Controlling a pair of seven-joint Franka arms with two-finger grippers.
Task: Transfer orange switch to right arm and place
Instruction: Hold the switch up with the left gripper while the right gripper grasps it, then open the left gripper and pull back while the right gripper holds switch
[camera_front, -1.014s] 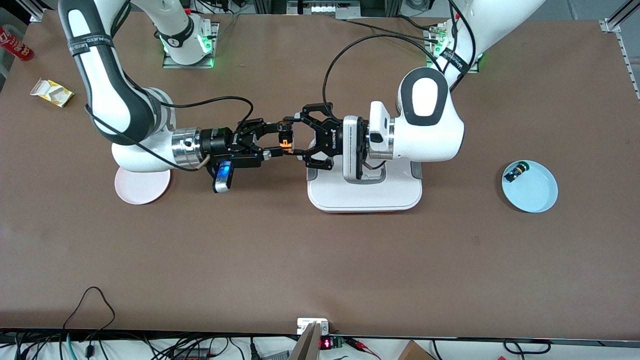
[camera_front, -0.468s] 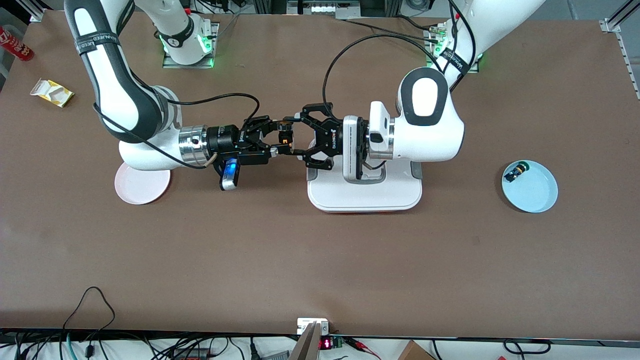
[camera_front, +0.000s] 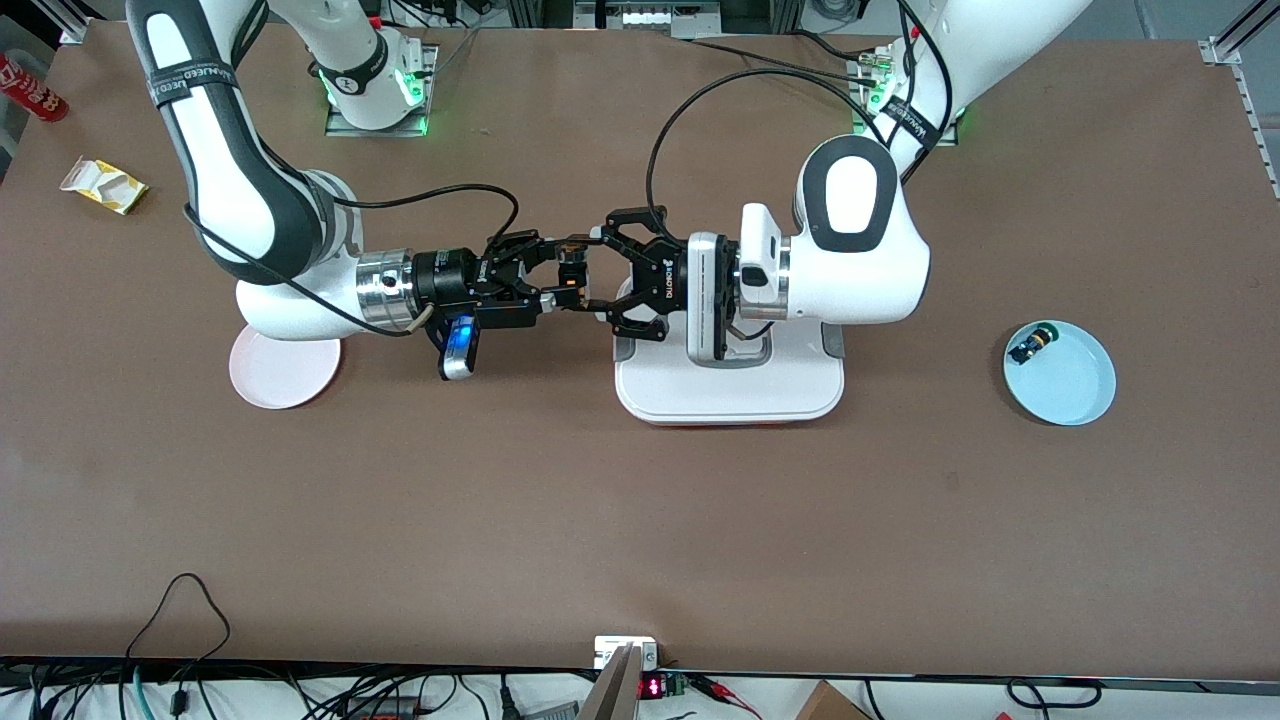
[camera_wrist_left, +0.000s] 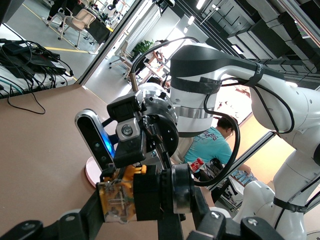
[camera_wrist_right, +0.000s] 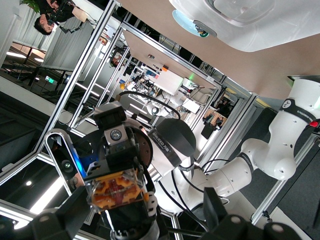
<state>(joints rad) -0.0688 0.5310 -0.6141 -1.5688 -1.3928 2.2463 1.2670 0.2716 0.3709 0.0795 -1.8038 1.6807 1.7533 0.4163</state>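
The orange switch (camera_front: 570, 275) hangs in the air between the two grippers, over the table beside the white tray (camera_front: 730, 395). My left gripper (camera_front: 588, 272), on the arm with the white boxy wrist block, is shut on the switch end to end; the left wrist view shows the switch (camera_wrist_left: 140, 192) clamped in that gripper (camera_wrist_left: 145, 222). My right gripper (camera_front: 553, 276), on the silver-cuffed arm, faces it with its jaws open around the switch. In the right wrist view the switch (camera_wrist_right: 117, 192) sits between that gripper's spread fingers (camera_wrist_right: 135, 222), close to one and well clear of the other.
A pink plate (camera_front: 283, 372) lies under the right arm's elbow. A light-blue plate (camera_front: 1072, 385) toward the left arm's end holds a black switch with a green-yellow cap (camera_front: 1031, 345). A yellow packet (camera_front: 103, 185) and a red can (camera_front: 30, 88) lie at the right arm's end.
My right gripper has moved toward the left gripper and now brackets the switch. The left arm and the switch have stayed still.
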